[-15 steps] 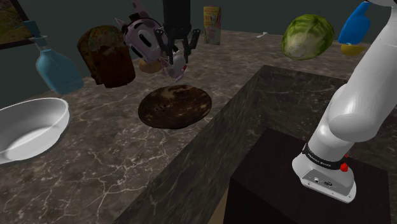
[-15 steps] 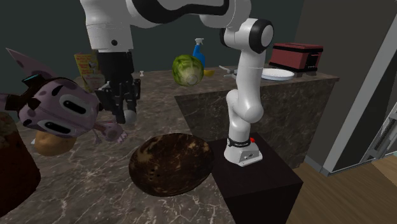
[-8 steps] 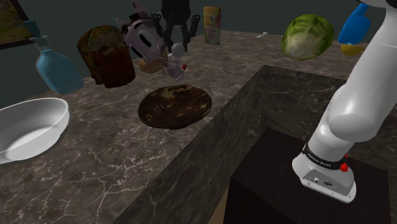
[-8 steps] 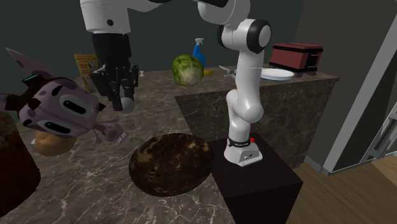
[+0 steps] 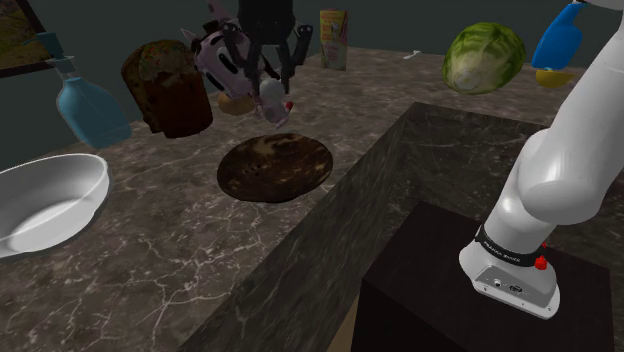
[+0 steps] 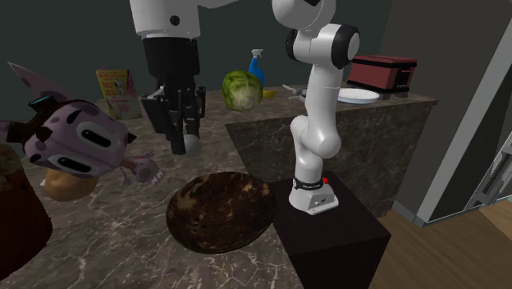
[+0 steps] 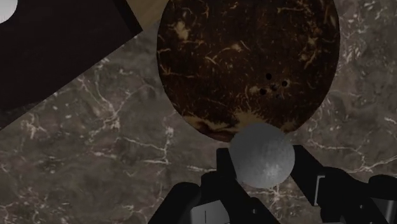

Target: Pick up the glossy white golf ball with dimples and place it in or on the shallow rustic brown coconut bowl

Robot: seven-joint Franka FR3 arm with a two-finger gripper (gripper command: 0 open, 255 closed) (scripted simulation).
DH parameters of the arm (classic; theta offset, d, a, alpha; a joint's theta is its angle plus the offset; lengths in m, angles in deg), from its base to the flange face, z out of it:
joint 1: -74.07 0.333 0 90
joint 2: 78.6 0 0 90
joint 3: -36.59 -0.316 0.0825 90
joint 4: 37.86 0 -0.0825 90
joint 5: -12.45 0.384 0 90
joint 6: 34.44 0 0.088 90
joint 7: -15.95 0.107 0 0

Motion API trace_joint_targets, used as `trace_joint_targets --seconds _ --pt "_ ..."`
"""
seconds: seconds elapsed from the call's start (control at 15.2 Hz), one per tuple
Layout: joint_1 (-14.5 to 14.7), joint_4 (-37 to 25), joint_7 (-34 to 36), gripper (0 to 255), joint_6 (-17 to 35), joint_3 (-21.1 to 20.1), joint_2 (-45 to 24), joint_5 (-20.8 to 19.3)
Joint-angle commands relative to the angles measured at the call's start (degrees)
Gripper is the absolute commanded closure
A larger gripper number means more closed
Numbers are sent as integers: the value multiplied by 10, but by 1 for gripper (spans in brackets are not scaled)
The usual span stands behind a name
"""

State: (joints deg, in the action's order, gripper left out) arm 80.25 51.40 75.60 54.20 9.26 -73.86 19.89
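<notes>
Presently in hand: carry stage, judged from the ball [image 7: 261, 153] lifted clear of the desk [image 7: 95, 133] and not yet over the bowl [image 7: 248, 57].
Gripper [image 7: 261, 159]: clenched on the ball, parted only by the ball's width.
Fingers [image 7: 224, 168]: one on each side of the ball, pressed against it, pointing down at the desk.
Ball position: in the air between the fingertips; by the wrist view, just short of the bowl's rim, over bare desk.
Shoulder view: gripper [image 5: 268, 85] and ball [image 5: 270, 92] above the desk [image 5: 150, 250], beyond the bowl [image 5: 275, 165].
Second exterior view: ball [image 6: 191, 141] at the tip of the gripper [image 6: 185, 135], higher than the bowl [image 6: 220, 209] and behind its far rim.
Bowl: empty, flat on the desk, near the edge by the stand [image 5: 420, 295].
Next move, likely: short sideways travel to bring the ball over the bowl's middle, then descent close to the shallow floor before release.
Caution: round ball, shallow bowl; release from height likely to end in a roll or bounce out.
</notes>
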Motion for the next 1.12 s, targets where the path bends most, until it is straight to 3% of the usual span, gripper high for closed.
trace_joint_targets --seconds 0.0,0.26,1.06 --pt "11 7 25 255 3 -13 9 3" --pt "32 6 75 255 5 -42 10 3" --pt "33 128 56 255 101 -38 39 19"
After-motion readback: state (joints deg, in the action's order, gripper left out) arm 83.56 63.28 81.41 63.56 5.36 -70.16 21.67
